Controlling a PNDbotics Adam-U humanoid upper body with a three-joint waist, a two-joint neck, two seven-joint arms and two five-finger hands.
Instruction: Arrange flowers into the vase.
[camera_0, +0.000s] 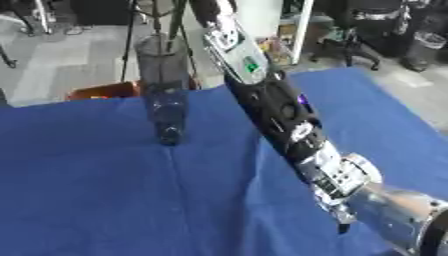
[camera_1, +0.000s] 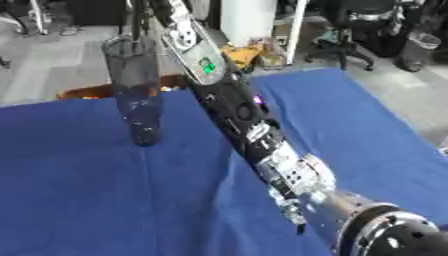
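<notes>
One tall dark vase (camera_1: 136, 90) stands on the blue counter (camera_1: 79, 190). Right arm (camera_1: 236, 115) reaches past it — its hand is out of view. Swinging left could topple the vase.

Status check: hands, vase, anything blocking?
Right arm stretches up past frame top, hand unseen. Left hand out of view. Vase upright on blue cloth. Nothing blocking.

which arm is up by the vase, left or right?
The right arm, black and silver, running from the lower right corner to the top edge beside the tall dark glass vase. Its hand is cut off above; no left arm shows.
</notes>
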